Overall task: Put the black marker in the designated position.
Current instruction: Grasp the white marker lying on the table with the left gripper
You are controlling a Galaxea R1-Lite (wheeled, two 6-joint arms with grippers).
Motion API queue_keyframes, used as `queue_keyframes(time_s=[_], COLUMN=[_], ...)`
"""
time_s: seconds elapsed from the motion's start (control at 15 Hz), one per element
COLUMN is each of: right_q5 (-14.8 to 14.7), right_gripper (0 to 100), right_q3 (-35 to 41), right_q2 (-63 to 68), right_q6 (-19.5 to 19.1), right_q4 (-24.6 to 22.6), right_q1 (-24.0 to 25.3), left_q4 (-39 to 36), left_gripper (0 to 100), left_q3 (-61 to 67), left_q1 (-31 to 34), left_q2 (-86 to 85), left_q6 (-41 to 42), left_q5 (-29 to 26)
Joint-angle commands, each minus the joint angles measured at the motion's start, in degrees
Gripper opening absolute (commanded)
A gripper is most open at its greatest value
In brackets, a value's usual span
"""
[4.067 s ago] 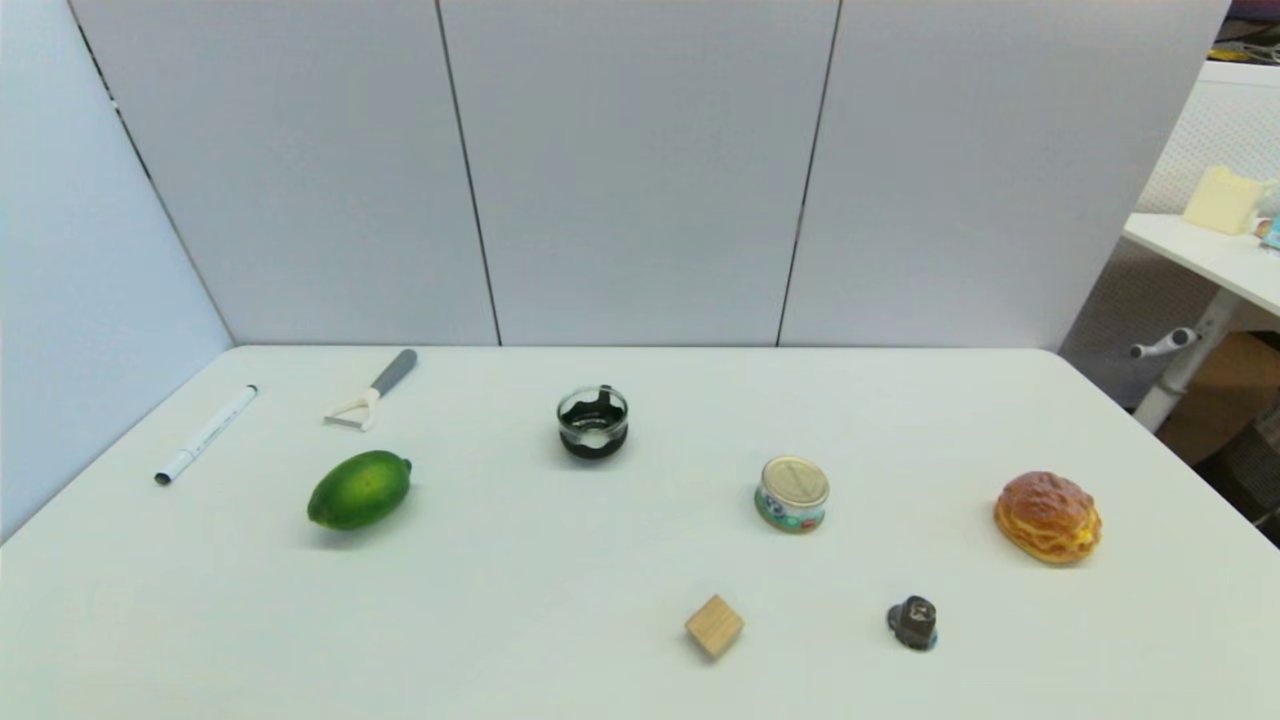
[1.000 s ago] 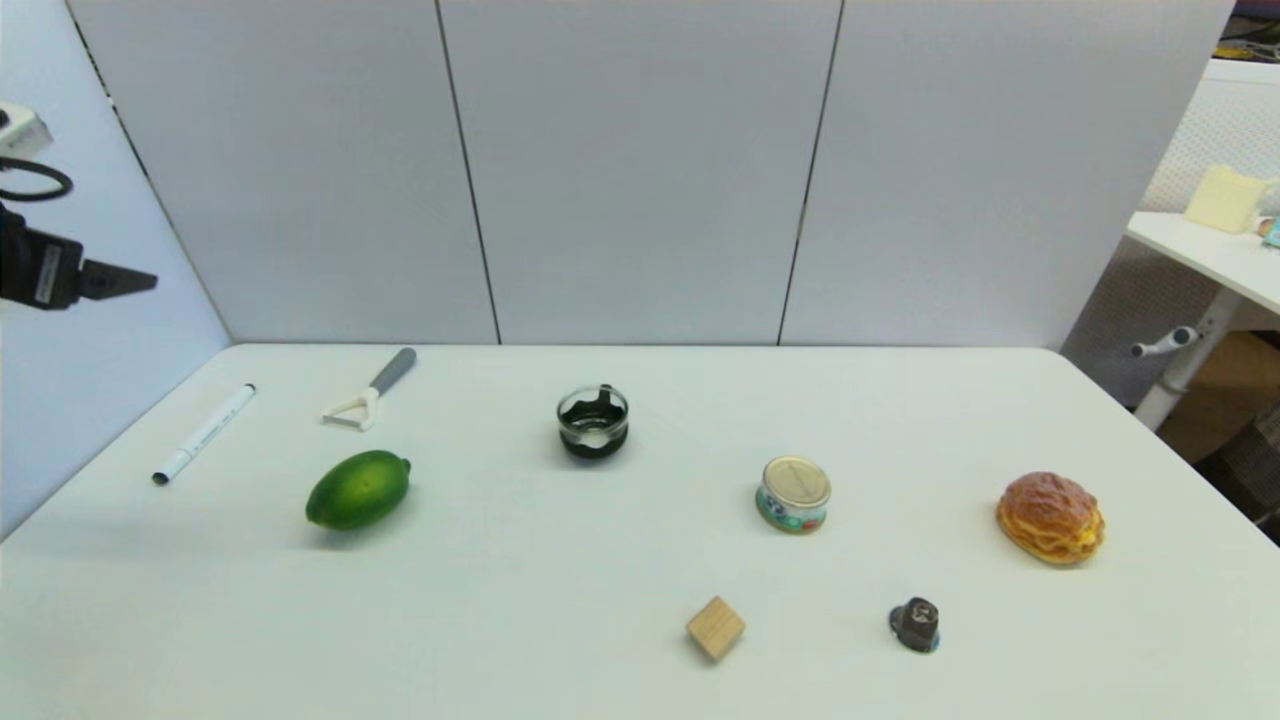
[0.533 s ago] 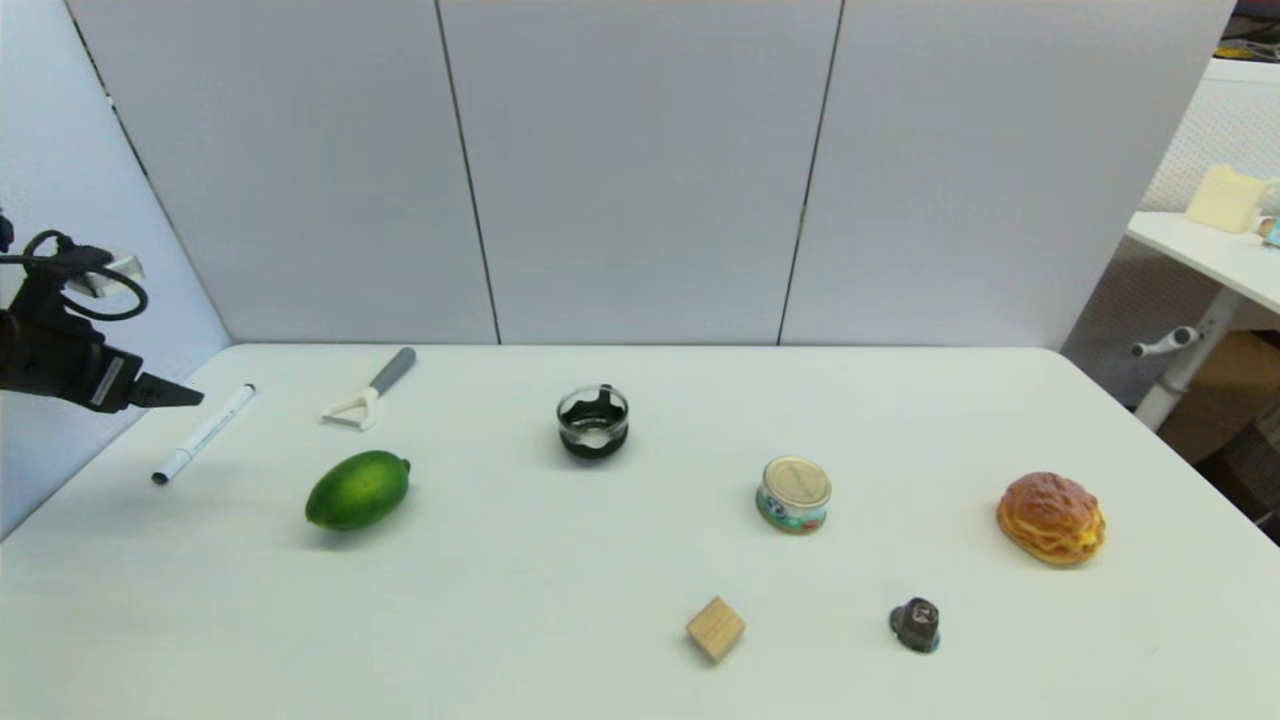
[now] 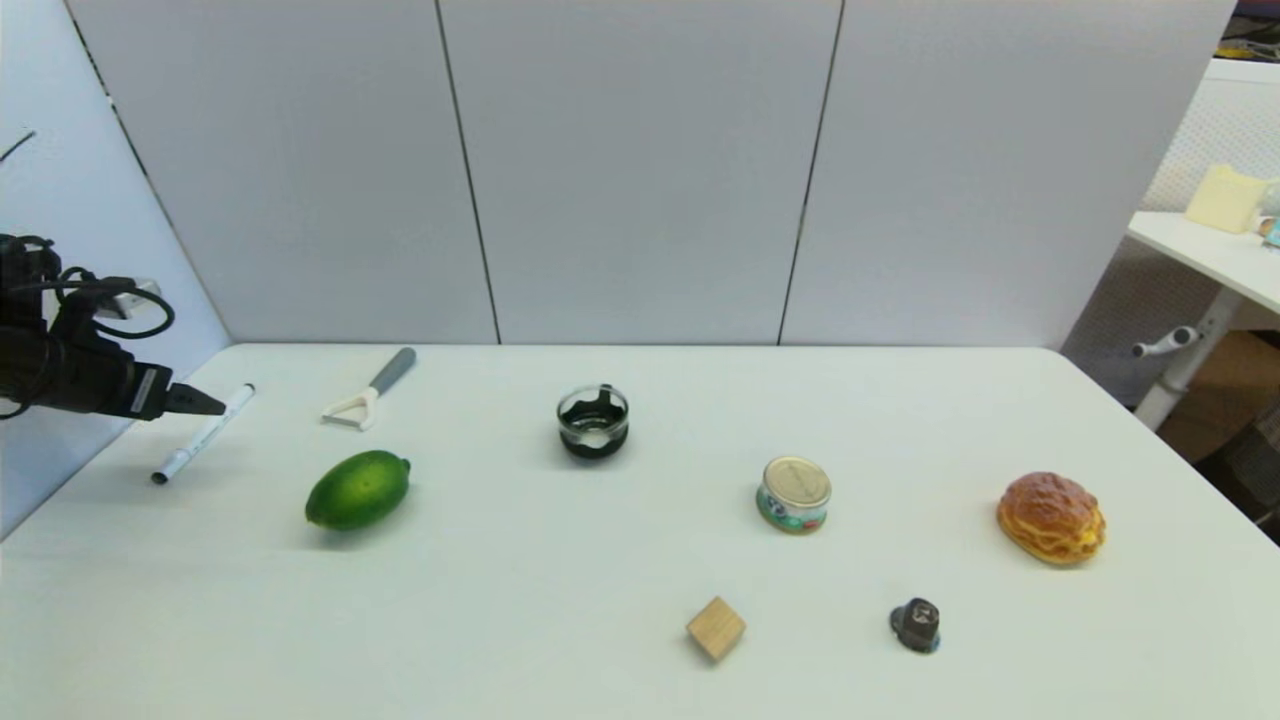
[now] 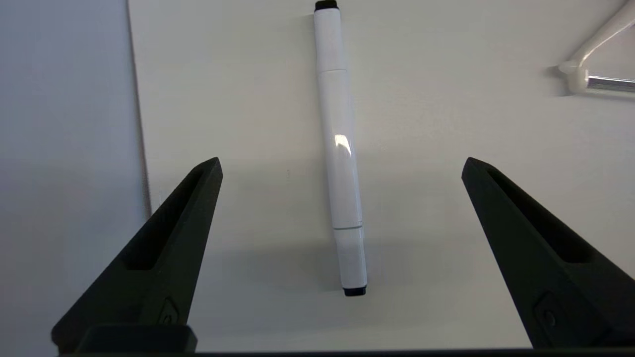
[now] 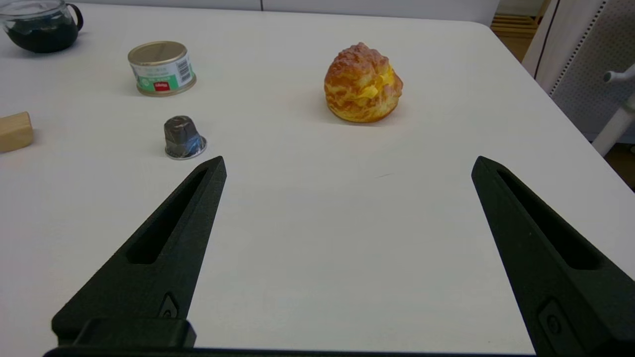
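The black marker [image 4: 203, 435] lies flat near the table's far left edge, a slim white barrel with small black ends; the left wrist view shows the black marker [image 5: 340, 148] running lengthwise between my fingers. My left gripper [image 4: 215, 404] hovers over the marker's far end, open, its fingertips [image 5: 211, 171] set wide to either side of the barrel and above it. My right gripper [image 6: 347, 163] is out of the head view; its wrist view shows it open over bare table at the right side, holding nothing.
A white peeler with a grey handle [image 4: 372, 391] and a lime [image 4: 358, 489] lie just right of the marker. Farther right are a glass cup [image 4: 593, 421], a tin can [image 4: 794, 493], a wooden block [image 4: 715, 627], a coffee capsule [image 4: 915, 623] and a bread roll [image 4: 1050, 517]. A wall panel [image 4: 60, 300] borders the table's left edge.
My left arm came in from the left and dropped from high beside the wall panel down to just above the marker. The marker and the other objects have not moved.
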Motion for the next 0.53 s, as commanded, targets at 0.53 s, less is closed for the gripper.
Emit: queue_keyframes(time_s=[0.53], right_q5=[0.02], right_gripper=[100], right_q3=[0.0], right_q2=[0.07], right_q6=[-0.05], right_q4=[-0.05], right_q1=[0.01], left_q4=[0.11], left_gripper=[100], left_q3=[-0.19], left_q1=[-3.35], left_q2=[4.35], left_q6=[-4.48], left_q5=[3.23])
